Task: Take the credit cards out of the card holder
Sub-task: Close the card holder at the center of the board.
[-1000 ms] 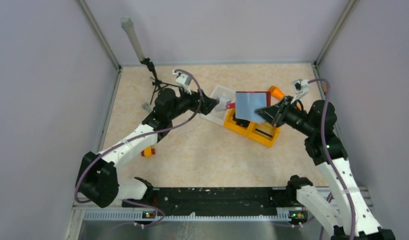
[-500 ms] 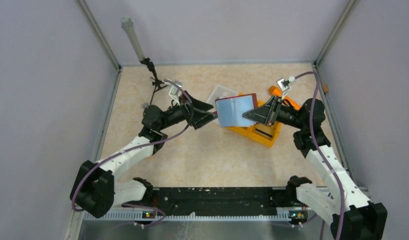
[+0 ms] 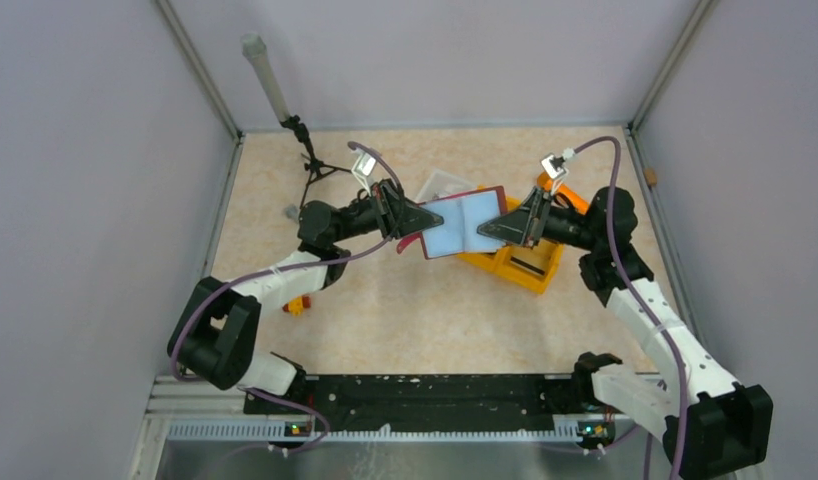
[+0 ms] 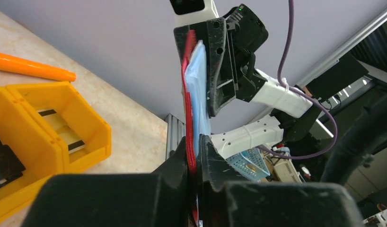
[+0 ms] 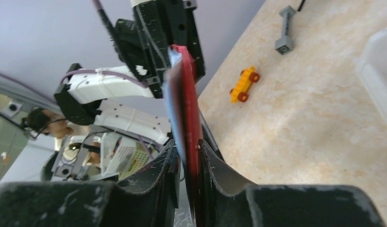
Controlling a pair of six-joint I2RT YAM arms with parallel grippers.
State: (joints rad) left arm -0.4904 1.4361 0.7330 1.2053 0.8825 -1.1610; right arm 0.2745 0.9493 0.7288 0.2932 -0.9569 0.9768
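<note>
Overhead, two robot arms reach toward each other above a pale speckled bench [image 3: 385, 300] and hold a card holder [image 3: 463, 225] in the air between them. The card holder is spread open like a book, with its pale blue inner faces turned up toward the top camera and a dark red edge showing around them. The left fingers [image 3: 410, 218] are closed on its left edge, and the right fingers [image 3: 497, 226] are slightly open around its right edge. A small dark red strap tab [image 3: 410, 243] curls down just below the left fingers.

From the left wrist camera, the holder appears edge-on and upright, red on one side and pale on the other, and the two black fingers are pinched on its near edge. The right wrist camera gives the same edge-on view from the other end, with its fingers slightly parted on either side of the red cover. The credit cards cannot be told apart from the holder's pale inner faces.

Beneath and just right of the holder sits an orange two-compartment tray [image 3: 520, 265]. A clear white tray [image 3: 440, 187] lies behind the holder. A small yellow toy car [image 3: 297, 303] rests on the bench near the left arm.
</note>
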